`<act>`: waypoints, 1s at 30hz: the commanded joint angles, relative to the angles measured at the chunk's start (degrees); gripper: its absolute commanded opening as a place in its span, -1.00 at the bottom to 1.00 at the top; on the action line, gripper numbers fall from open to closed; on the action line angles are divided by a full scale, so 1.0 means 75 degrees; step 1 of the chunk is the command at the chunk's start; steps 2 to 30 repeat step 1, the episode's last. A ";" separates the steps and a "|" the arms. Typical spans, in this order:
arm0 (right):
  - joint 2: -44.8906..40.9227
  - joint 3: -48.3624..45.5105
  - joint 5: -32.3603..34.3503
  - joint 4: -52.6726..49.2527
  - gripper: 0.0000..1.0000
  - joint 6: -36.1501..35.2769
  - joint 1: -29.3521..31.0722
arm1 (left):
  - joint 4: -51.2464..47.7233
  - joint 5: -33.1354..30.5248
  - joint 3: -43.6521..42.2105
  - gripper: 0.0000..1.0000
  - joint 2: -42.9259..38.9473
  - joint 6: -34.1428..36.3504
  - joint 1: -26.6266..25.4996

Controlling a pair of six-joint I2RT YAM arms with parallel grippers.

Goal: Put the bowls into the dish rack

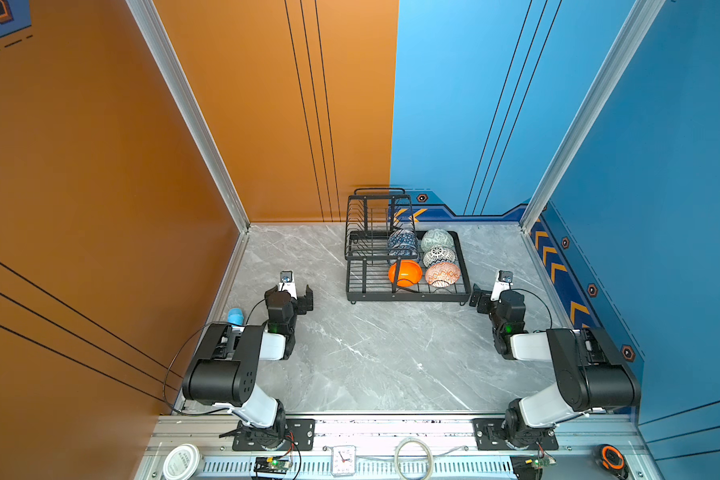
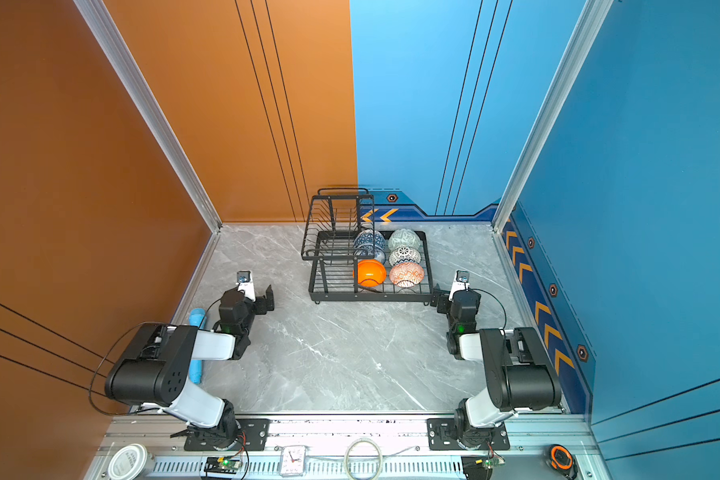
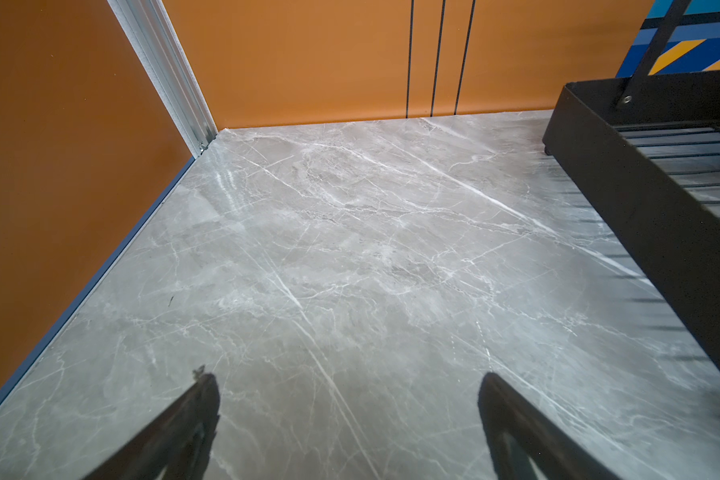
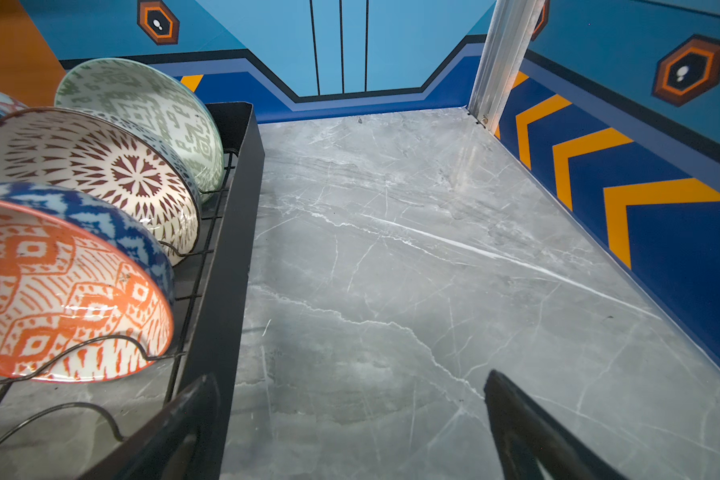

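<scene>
Bowls [image 1: 438,255] stand on edge in the right half of the rack [image 1: 408,296], on its lower tier; five show clearly. Both arms sit folded low over the counter [image 1: 371,353], elbows back. Left claw [image 1: 296,296] is spread wide and empty, left of the rack and apart from it. Right claw [image 1: 479,296], equally wide and empty, is just beside the rack's front right corner.

Black wire dish rack [image 1: 412,297] is stood on the counter [image 1: 371,353] near the rear wall, its raised slotted shelf at the left. In the base tray, bowls are propped on edge. One row runs back to front: pale green bowl [image 1: 437,239], lattice bowl [image 1: 438,255], orange-white diamond bowl [image 1: 442,274]. Beside it, at the left, are the blue geometric bowl [image 1: 402,241] and the plain orange bowl [image 1: 405,273].
</scene>
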 commanded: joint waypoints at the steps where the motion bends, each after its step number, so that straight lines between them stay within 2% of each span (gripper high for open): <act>1: 0.0067 0.0086 0.0134 0.0070 0.99 -0.0115 0.0052 | -0.0135 -0.0034 0.0053 0.96 -0.0044 0.0037 0.0003; 30: 0.0067 0.0086 0.0134 0.0070 0.99 -0.0115 0.0052 | -0.0135 -0.0034 0.0053 0.96 -0.0044 0.0037 0.0003</act>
